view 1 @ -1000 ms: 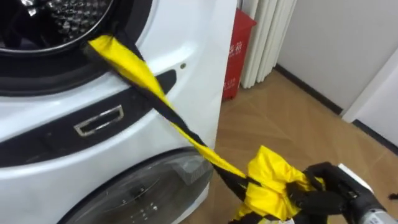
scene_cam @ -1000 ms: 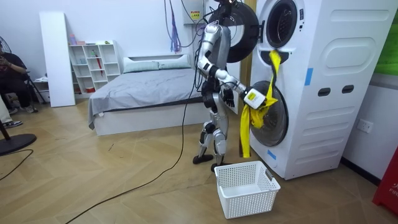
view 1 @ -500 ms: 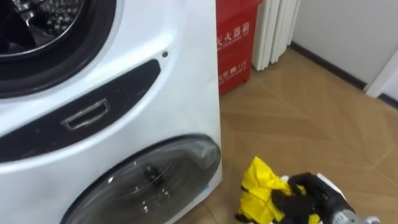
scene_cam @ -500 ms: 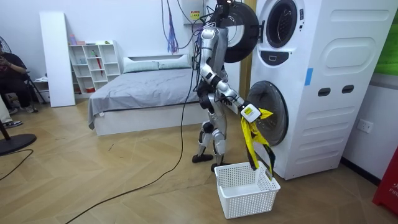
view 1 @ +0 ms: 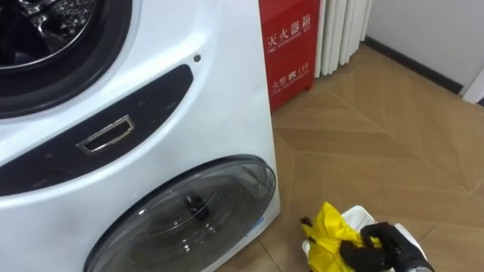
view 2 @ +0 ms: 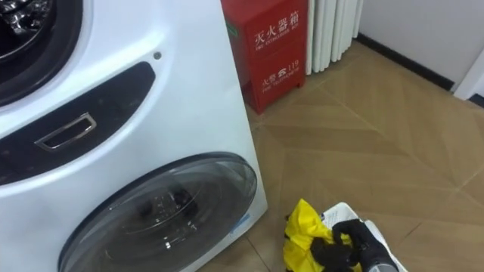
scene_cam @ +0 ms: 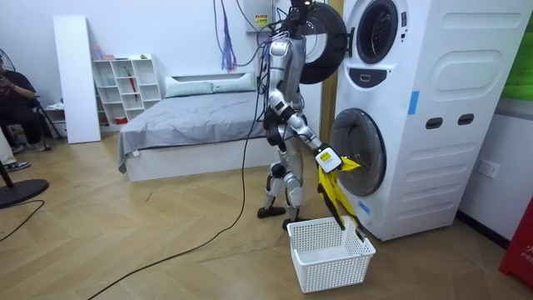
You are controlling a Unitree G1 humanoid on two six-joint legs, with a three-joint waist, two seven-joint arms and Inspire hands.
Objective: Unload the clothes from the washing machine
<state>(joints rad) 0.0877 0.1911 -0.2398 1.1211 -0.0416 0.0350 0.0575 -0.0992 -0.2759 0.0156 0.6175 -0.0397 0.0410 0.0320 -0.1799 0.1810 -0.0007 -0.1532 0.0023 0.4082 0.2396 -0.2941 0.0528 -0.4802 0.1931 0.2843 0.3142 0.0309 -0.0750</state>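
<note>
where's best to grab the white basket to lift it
Probably the top rim of the basket, from above on the room view's left side: it stands upright and open, and the yellow cloth in the right hand hangs over its other end.

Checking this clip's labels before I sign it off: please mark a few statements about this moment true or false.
1. The right hand is shut on a yellow garment. True.
2. One end of the garment is caught in the upper drum opening. False: it hangs free from the hand, down towards the white basket.
3. The upper door is swung open. True.
4. The basket stands on the bed. False: it stands on the floor, in front of the lower door.
5. The lower door is open. False: it is closed.
</note>
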